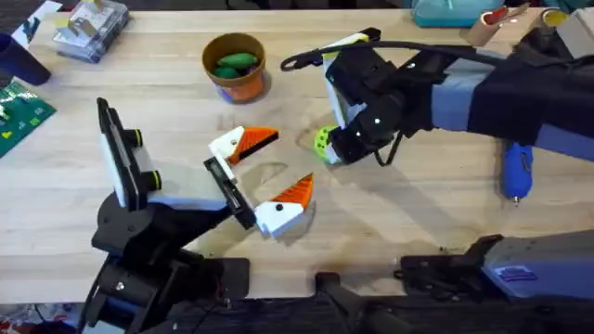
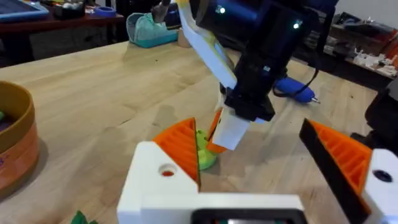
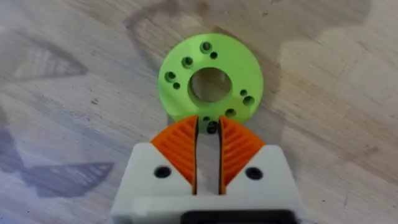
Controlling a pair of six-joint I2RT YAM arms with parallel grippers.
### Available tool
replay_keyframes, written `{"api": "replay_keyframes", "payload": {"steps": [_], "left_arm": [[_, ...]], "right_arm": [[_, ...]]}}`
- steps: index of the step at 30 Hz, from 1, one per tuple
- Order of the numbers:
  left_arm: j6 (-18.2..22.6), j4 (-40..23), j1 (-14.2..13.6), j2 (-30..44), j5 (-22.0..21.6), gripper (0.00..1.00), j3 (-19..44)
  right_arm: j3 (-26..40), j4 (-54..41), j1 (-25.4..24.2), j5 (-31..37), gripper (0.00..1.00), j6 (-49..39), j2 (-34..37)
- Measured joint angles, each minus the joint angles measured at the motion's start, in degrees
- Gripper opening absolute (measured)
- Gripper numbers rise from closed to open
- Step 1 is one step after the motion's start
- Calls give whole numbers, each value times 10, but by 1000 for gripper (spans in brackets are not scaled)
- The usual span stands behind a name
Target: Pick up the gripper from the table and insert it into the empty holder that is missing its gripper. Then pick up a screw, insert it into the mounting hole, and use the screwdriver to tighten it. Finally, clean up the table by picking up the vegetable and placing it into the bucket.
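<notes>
The green gripper lies flat on the table, a bit right of the middle of the overhead view. The right gripper holds two slightly open orange pads over its near rim. The left gripper sits left of it, fingers spread wide, holding nothing.

fingers: white wedges with orange ribbed pads, one round screw hole each
left arm: chunky black links, white panel, yellow-green knobs
right arm: black housing, blue-grey sleeve, thin black cable looped on top
</notes>
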Motion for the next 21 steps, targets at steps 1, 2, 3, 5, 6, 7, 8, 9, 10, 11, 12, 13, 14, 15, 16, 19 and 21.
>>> {"api": "replay_keyframes", "payload": {"steps": [1,2,3,5,6,7,8,9,10,11,12,13,14,15,16,19,21], "left_arm": [[0,0,0,0,0,995,0],[0,0,0,0,0,995,0],[0,0,0,0,0,995,0],[0,0,0,0,0,995,0],[0,0,0,0,0,995,0],[0,0,0,0,0,995,0],[0,0,0,0,0,995,0],[0,0,0,0,0,995,0],[0,0,0,0,0,995,0],[0,0,0,0,0,995,0],[0,0,0,0,0,995,0],[0,0,0,0,0,995,0],[0,0,0,0,0,995,0],[0,0,0,0,0,995,0],[0,0,0,0,0,995,0],[0,0,0,0,0,995,0],[0,0,0,0,0,995,0]], "right_arm": [[0,-1,0,0,191,0,1],[1,-1,0,0,190,0,1],[2,-2,0,0,190,0,2],[4,-3,0,0,178,0,4],[5,-3,0,0,166,0,5],[5,-3,0,0,146,0,6],[5,-3,0,1,130,0,6],[5,-3,0,2,119,0,6],[5,-4,0,3,88,0,6],[5,-3,0,3,43,-1,6],[6,-3,0,3,17,0,6],[6,-3,0,3,10,0,6],[6,-3,0,3,10,0,6],[6,-3,0,3,10,0,6],[6,-4,0,3,10,0,6],[11,-17,0,2,8,0,6],[22,-41,0,1,8,0,6]]}}
